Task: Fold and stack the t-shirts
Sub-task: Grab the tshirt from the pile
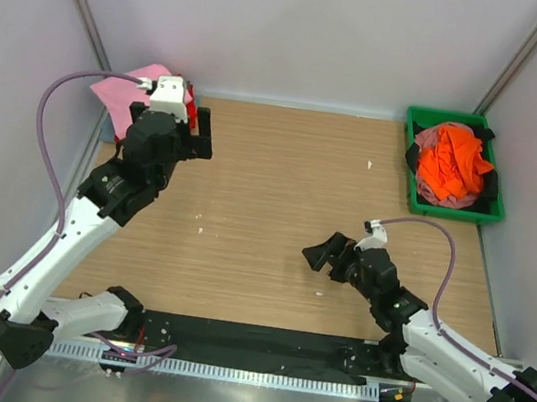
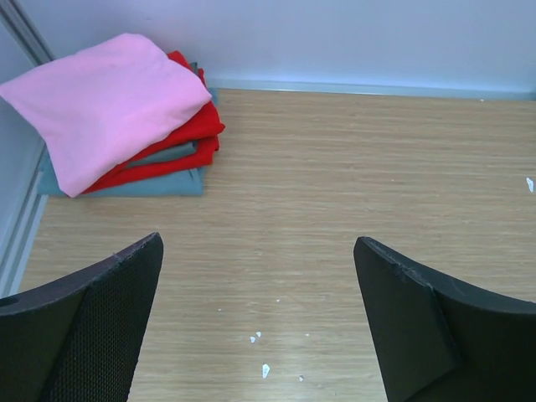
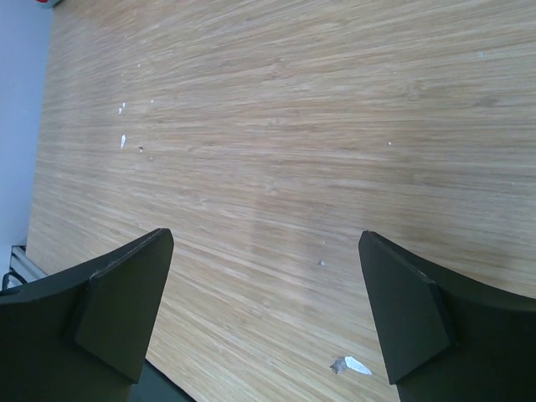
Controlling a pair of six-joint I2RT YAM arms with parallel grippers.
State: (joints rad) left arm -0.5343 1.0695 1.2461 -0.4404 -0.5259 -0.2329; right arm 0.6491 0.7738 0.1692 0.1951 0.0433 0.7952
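Note:
A folded stack of t-shirts lies at the table's far left corner: light pink (image 1: 123, 90) on top, with red (image 2: 188, 134) and grey-blue (image 2: 159, 184) under it. The pink one (image 2: 109, 105) also shows in the left wrist view. My left gripper (image 1: 201, 133) is open and empty just right of the stack, over bare wood (image 2: 255, 318). A crumpled bright orange t-shirt (image 1: 451, 163) lies in the green tray (image 1: 445, 115) at far right, on dusty rose (image 1: 456, 201) and black (image 1: 490, 184) cloth. My right gripper (image 1: 319, 254) is open and empty over the table's middle (image 3: 264, 310).
Walls close the table on the left, back and right, with slanted metal posts in the far corners. Small white flecks (image 3: 356, 365) lie on the wood. A black strip (image 1: 248, 338) runs along the near edge between the arm bases.

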